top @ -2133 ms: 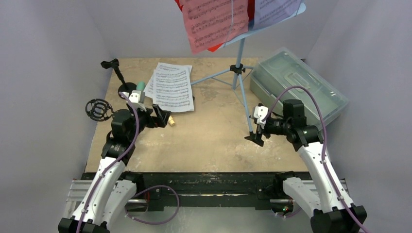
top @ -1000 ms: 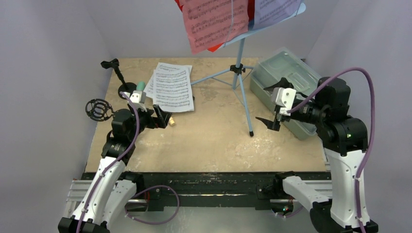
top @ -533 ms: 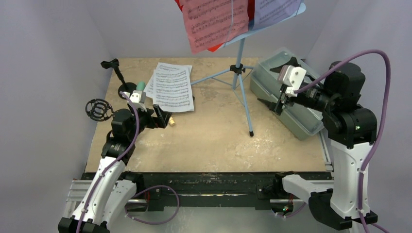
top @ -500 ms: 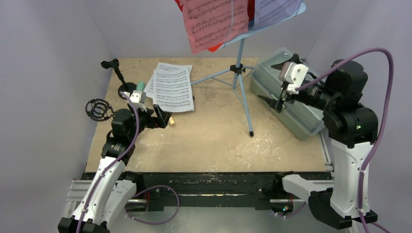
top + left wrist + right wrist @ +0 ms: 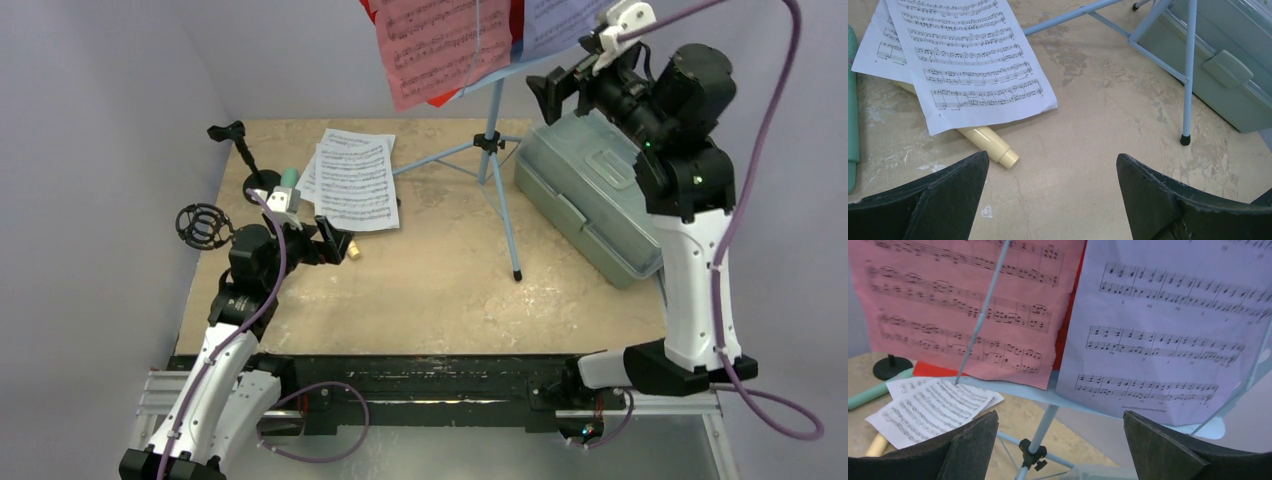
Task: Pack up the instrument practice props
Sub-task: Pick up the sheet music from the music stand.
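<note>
Top external view: the right gripper (image 5: 548, 95) has risen from the translucent grey-green plastic box (image 5: 590, 205) to the far-right light-blue perforated music rack (image 5: 495, 110).
Its jaws are spread wide and empty, facing the lilac music sheet (image 5: 1168, 330) beside the pink music sheet (image 5: 968, 300). The left gripper (image 5: 335, 240) is unmoved, wide and empty, near the beige recorder piece (image 5: 990, 142) under the white music sheets (image 5: 352, 180) on the left.
</note>
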Controlling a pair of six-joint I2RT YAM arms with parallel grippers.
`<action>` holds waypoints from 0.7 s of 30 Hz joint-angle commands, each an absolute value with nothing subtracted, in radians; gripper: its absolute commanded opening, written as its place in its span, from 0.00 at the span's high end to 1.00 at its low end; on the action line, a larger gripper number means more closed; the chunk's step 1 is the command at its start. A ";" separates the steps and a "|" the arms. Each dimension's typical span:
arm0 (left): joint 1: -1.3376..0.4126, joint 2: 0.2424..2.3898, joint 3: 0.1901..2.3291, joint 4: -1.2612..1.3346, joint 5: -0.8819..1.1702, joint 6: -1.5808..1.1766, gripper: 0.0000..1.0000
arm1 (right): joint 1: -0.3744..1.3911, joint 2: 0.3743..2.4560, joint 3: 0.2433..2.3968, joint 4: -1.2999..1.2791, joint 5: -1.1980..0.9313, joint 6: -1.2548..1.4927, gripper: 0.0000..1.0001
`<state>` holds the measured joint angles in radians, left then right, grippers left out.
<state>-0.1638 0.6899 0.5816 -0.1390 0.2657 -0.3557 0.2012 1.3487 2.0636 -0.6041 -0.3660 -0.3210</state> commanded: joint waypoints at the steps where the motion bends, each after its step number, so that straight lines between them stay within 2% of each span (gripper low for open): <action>1: -0.158 0.687 0.624 -0.119 0.277 -0.344 0.01 | 0.297 1.393 2.072 -0.447 -0.103 -0.194 0.01; 8: -0.156 0.695 0.627 -0.120 0.277 -0.342 0.02 | 0.352 1.459 2.092 -0.316 0.169 -0.125 0.01; 21: -0.155 0.695 0.628 -0.115 0.284 -0.346 0.02 | 0.493 1.491 2.000 -0.106 0.524 -0.204 0.01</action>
